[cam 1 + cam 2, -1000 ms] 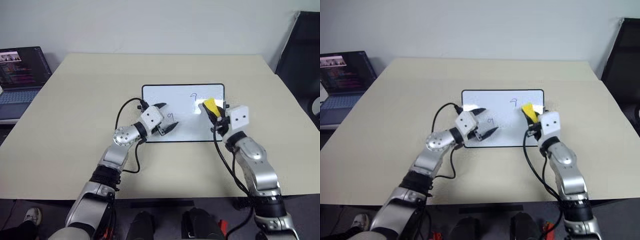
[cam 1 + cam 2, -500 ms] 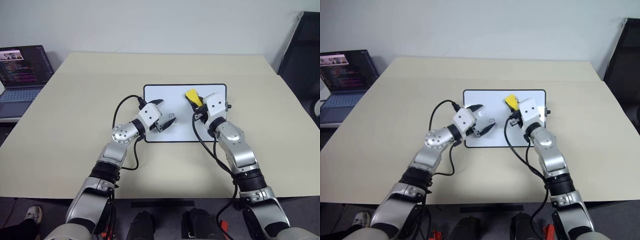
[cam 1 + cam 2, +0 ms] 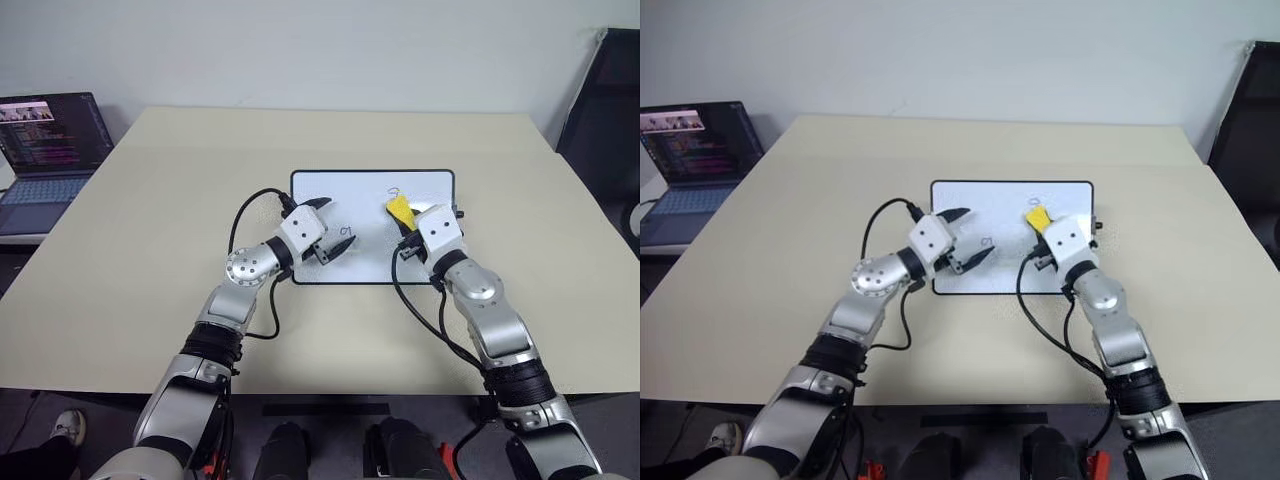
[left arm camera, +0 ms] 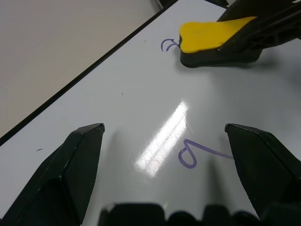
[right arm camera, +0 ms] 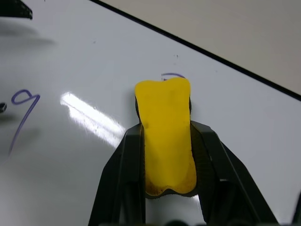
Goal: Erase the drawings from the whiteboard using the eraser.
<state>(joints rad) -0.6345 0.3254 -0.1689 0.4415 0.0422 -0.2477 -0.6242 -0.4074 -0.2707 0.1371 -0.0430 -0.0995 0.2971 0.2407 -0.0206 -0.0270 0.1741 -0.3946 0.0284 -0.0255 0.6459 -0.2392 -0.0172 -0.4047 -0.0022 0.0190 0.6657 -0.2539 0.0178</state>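
On the beige table (image 3: pixel 150 230), near its centre: small whiteboard (image 3: pixel 372 262), black-framed, long sides running left to right. Right gripper (image 3: pixel 404 221) reached forward and roughly level over the board's right part, fingers (image 5: pixel 123 160) clamped on the yellow eraser (image 3: pixel 400 209). Eraser an oblong block, yellow top, dark underside, slightly waisted where pinched; long axis in line with the gripper, free end pointing toward the board's far edge, dark face down on or just above the white surface, contact not confirmed. Curved fragment of a purple drawing (image 5: pixel 172 75) visible just beyond the eraser's free end. Left gripper (image 3: pixel 326 228) extended level over the board's left part, aimed forward and to the right, fingers (image 4: pixel 75 165) spread wide apart, nothing between them. Second drawing (image 3: pixel 345 236), a loop with a tail like a 9, just off the left gripper's tips. Open laptop (image 3: pixel 45 150) at the far left beside the table.
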